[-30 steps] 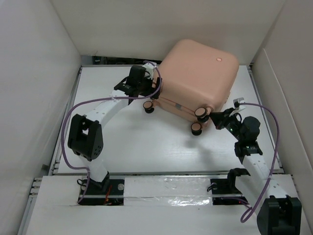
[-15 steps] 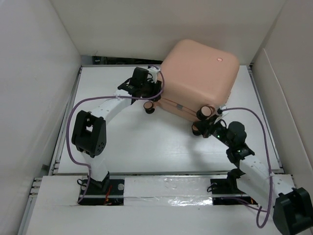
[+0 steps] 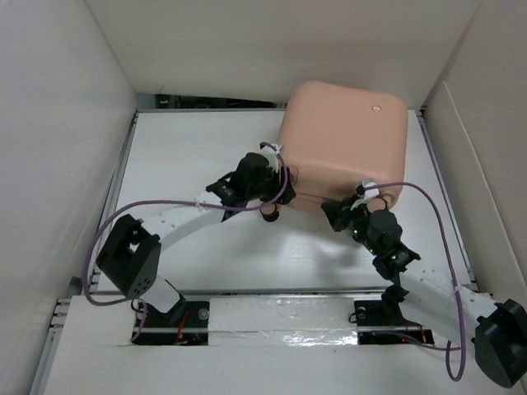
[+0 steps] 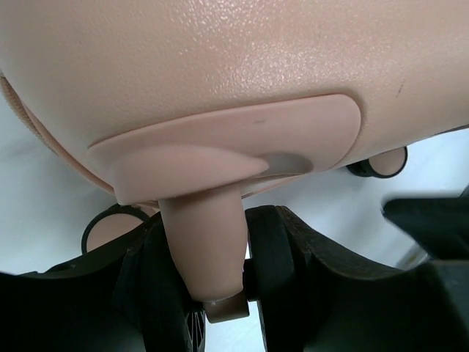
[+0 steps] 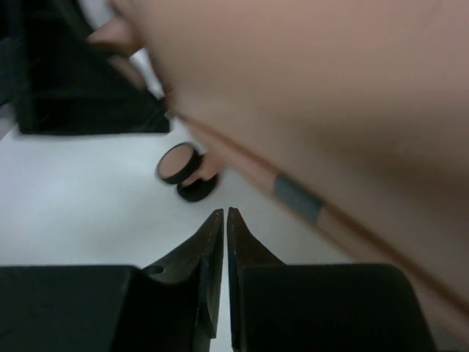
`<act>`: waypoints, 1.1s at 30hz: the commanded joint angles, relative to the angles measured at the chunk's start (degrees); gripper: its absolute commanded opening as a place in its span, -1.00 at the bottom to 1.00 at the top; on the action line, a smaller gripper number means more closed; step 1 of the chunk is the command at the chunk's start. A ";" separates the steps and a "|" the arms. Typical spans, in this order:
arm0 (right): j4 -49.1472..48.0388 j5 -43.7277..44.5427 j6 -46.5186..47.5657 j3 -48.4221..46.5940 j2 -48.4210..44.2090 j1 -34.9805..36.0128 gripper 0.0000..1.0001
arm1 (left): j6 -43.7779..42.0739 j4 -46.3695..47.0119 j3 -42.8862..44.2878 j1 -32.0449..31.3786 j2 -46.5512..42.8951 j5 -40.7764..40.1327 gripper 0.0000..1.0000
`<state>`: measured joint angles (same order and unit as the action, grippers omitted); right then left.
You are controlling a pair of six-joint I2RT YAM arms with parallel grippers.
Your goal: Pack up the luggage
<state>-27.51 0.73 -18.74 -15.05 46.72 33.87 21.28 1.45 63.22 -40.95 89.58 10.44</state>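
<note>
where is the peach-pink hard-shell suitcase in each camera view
top external: peach-pink hard-shell suitcase, upper right.
left wrist: fills the top, its pink wheel stem clamped between the jaws.
right wrist: blurred across the upper right.
shared landmark: its small black-and-pink wheels.

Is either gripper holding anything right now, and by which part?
The left gripper clamps the luggage by its pink wheel post. The right gripper, nearly closed, holds nothing.
</note>
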 commanded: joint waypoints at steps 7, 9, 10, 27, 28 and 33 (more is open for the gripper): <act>6.15 -7.40 5.65 -6.65 0.74 -17.51 -0.02 | 5.79 22.54 -17.51 -14.75 -19.08 1.90 -1.00; 8.51 -14.15 9.15 -12.07 4.24 -19.97 0.15 | 6.58 23.59 -21.44 -16.87 -20.84 -0.50 -1.00; 10.44 -16.35 10.55 -14.98 7.04 -21.46 0.17 | 7.71 24.99 -22.87 -18.97 -22.50 -2.51 -1.00; 18.90 -18.51 10.84 -28.59 12.99 -14.08 0.04 | 8.60 21.15 -26.85 -21.12 -32.45 -21.24 -0.98; 17.68 -16.66 9.88 -26.11 10.26 -15.66 -0.33 | 9.21 18.35 -25.62 -17.36 -32.89 -21.86 -0.76; 9.76 -8.73 4.95 -12.74 -0.57 -22.52 -1.00 | 11.86 8.76 -15.87 -7.75 -29.65 -22.47 0.64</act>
<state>-13.78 -14.50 -10.59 -32.93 46.52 14.15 32.21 14.81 40.29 -52.47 59.42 -9.78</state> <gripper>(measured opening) 0.010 0.801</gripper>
